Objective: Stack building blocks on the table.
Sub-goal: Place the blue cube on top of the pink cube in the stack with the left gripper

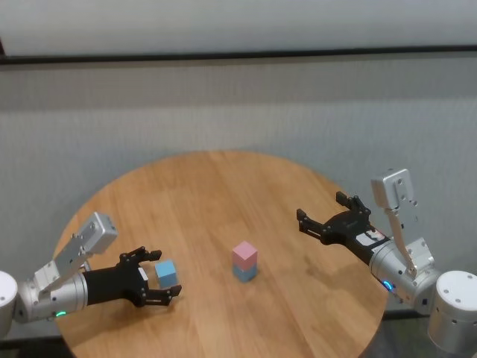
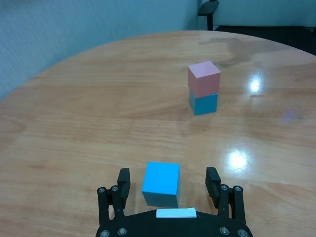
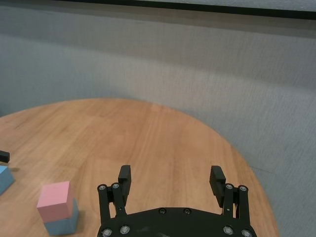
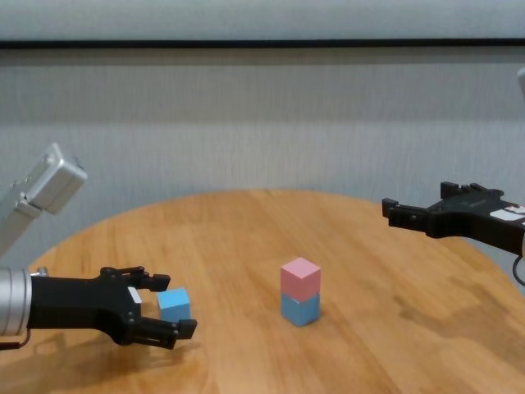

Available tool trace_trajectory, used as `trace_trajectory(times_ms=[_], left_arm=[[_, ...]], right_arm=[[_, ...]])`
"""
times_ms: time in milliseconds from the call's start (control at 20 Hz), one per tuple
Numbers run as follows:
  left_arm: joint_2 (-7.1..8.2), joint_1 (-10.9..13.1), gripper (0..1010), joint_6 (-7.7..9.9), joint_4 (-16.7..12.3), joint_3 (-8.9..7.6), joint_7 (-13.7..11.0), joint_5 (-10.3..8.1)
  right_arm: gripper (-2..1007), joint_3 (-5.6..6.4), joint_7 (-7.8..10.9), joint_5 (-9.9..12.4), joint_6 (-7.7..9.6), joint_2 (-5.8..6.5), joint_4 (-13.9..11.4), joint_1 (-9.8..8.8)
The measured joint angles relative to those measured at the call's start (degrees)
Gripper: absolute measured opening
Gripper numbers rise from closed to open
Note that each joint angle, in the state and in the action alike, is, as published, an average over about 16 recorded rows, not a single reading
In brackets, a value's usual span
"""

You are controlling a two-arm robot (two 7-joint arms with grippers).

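Noted large round tabletop of light brown wood planks (image 1: 223, 194), backed by a grey textured wall (image 1: 238, 104). Found small matte pink cube (image 1: 244, 254) stacked squarely on a light blue cube (image 1: 244, 272) near the table's centre, slightly toward the near edge. Found second light blue cube (image 2: 161, 183) resting on the wood at the robot's left, between the spread fingers of the left gripper (image 2: 168, 182); gaps visible on both sides, nothing clasped. Observed right gripper (image 1: 324, 216) held above the table's right side, well apart from the stack, jaws wide and holding nothing. Saw bare wood between the loose cube and the stack, nothing standing in the way.
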Motion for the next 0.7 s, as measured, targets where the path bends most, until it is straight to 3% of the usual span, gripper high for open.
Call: trace_trajectory(times_ms=[350,700], left_arm=[[-0.11,0.2,884,0.55,-0.2,0.06,0.3,0.63],[0.46,1.1,662,2.02,-2.1,0.02,1.2,1.10]], right_arm=[[1005,0.00,0.00,0.0,0.00,0.00,0.0,0.00],[1005,0.00,0.00,0.0,0.00,0.00,0.0,0.00]])
